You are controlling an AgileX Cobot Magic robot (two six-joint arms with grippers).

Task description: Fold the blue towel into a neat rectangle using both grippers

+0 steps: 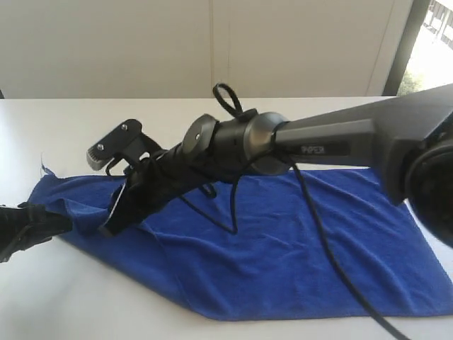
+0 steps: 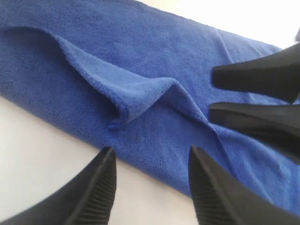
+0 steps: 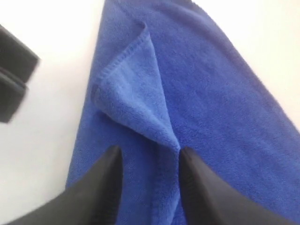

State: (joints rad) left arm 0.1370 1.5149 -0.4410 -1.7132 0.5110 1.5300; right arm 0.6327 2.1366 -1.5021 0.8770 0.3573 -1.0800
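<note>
Item: blue towel (image 1: 283,241), spread on white table (image 1: 71,304), mid-scene, left end rucked into a fold. My left gripper (image 2: 151,152): jaws apart, empty, at towel's left edge. My right gripper (image 3: 150,152): jaws apart, straddling that fold.

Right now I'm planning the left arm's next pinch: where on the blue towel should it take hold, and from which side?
Probably the raised ridge of the blue towel: it stands up off the flat cloth, so fingers can close across it. The left gripper, jaws open, faces it from the bare table side; come in from there, over the towel's near edge.
</note>
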